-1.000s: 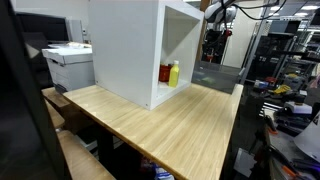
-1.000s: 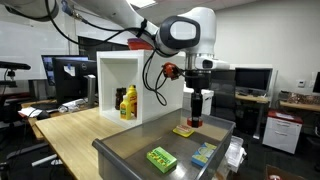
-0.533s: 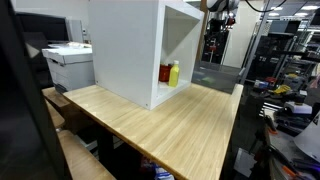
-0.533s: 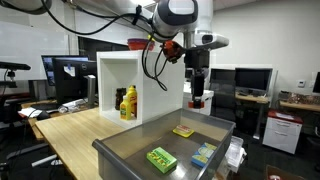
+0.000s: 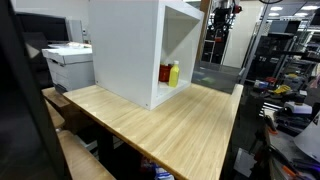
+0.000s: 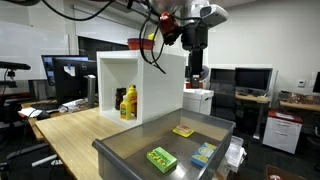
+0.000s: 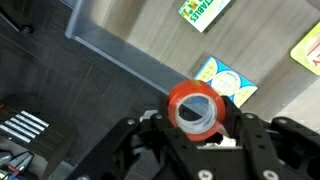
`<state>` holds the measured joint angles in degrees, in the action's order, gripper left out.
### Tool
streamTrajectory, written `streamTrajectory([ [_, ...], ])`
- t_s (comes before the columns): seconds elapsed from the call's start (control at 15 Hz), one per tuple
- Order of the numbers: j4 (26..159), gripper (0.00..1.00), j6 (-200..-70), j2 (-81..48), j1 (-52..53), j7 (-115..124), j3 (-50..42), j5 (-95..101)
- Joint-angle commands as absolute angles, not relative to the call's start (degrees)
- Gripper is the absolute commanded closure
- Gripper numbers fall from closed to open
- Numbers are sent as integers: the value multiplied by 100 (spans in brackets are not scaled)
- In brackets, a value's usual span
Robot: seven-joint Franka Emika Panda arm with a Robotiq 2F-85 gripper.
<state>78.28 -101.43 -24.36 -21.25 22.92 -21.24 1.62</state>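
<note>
Hand (image 7: 193, 128) is clamped on a red roll of tape (image 7: 193, 106): 1 finger each side of it, rim facing the wrist camera, grey centre showing. In an exterior view the hand (image 6: 197, 68) hangs high, pointing straight down, well above the grey bin (image 6: 118, 147), tape at its tip and clear of everything. Directly below in the wrist view: blue-yellow packet (image 7: 228, 82) partly hidden behind the tape, green-white packet (image 7: 197, 8) at the top edge, yellow packet (image 7: 308, 48) cut off at the right edge, all 3 flat on the bin floor. Same 3 in an exterior view: yellow one by the far wall, green one and blue one nearer the camera, each apart from the others. Bin wall runs diagonally across the wrist view, dark floor outside it. Beyond the bin: wooden worktop (image 5: 170, 125) carrying a white open-front cabinet (image 5: 125, 50) with 2 yellow bottles (image 5: 174, 73) and a dark brown one upright, side by side inside. White lidded box off the worktop's far end.
</note>
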Motion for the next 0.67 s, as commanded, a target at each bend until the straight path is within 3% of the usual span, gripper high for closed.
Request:
streamTrajectory([
  [0.0,7847,72,-9927,-2103,-2089,2029,-2088,205],
  [0.6,7619,72,-9330,-1608,-1960,1796,-2062,280],
])
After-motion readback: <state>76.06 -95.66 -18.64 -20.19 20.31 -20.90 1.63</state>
